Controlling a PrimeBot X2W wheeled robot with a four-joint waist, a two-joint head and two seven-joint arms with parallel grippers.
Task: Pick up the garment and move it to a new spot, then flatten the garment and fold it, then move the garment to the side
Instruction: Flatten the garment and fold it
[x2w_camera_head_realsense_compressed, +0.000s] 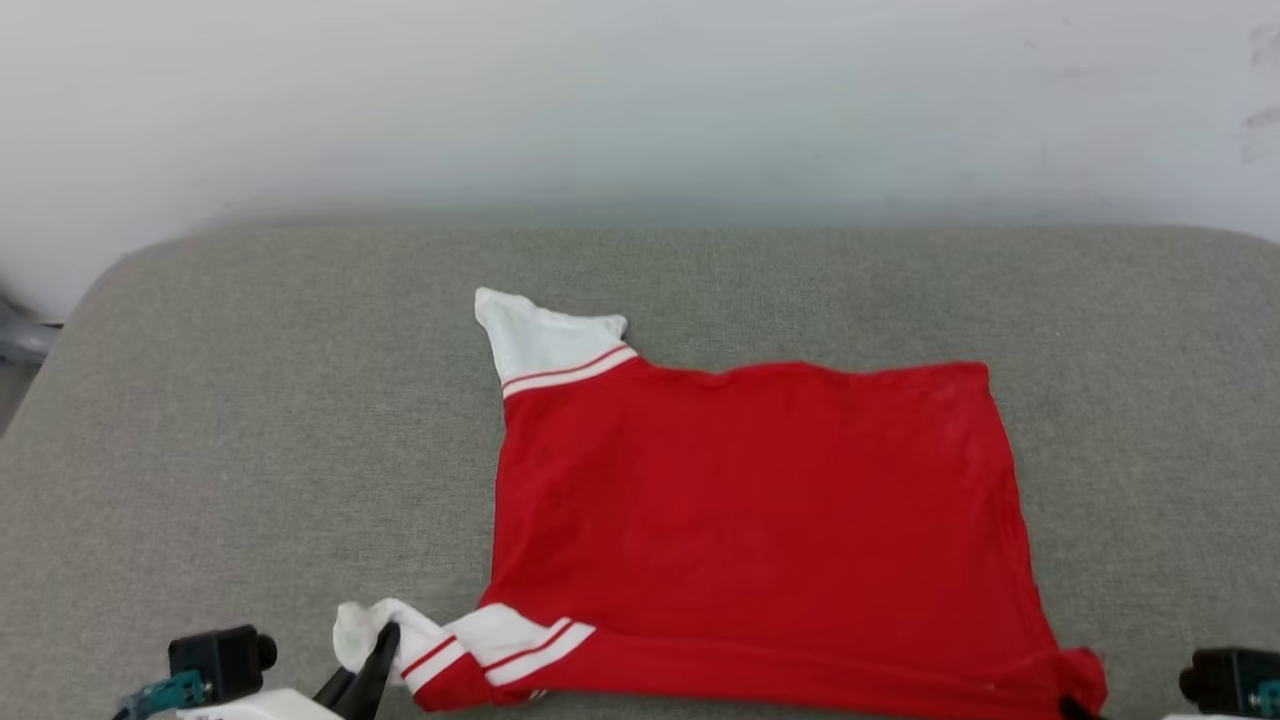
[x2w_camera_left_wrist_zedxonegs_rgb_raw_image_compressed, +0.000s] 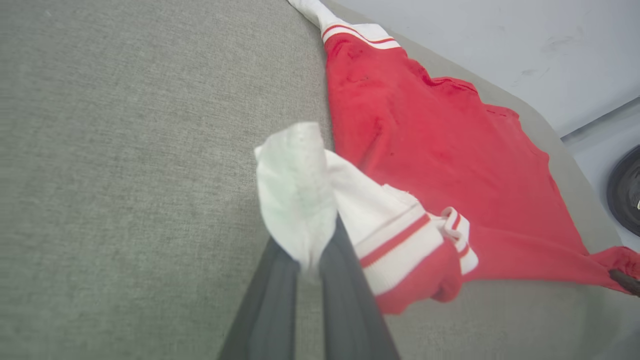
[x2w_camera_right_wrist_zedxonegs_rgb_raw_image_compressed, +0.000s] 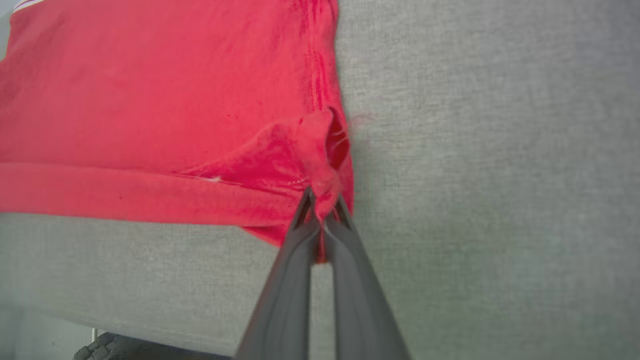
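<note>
The red sports shirt (x2w_camera_head_realsense_compressed: 760, 500) lies spread on the grey padded surface (x2w_camera_head_realsense_compressed: 250, 420). My left pincer (x2w_camera_left_wrist_zedxonegs_rgb_raw_image_compressed: 312, 252) is clamped on the near white sleeve end (x2w_camera_left_wrist_zedxonegs_rgb_raw_image_compressed: 295, 185), and my right pincer (x2w_camera_right_wrist_zedxonegs_rgb_raw_image_compressed: 322, 212) is pinched on the near hem corner (x2w_camera_right_wrist_zedxonegs_rgb_raw_image_compressed: 310, 150). I judge this to be the flatten-and-fold step. Next I'd raise both corners evenly, keeping the near edge taut, and carry it toward the far edge.

Seemingly a plain lab room: a grey fabric-covered cushion (x2w_camera_head_realsense_compressed: 250, 400) spans the head view's lower part, a bare pale wall (x2w_camera_head_realsense_compressed: 640, 100) its top; a dark wheel (x2w_camera_left_wrist_zedxonegs_rgb_raw_image_compressed: 626, 195) sits at the left wrist view's right edge.
</note>
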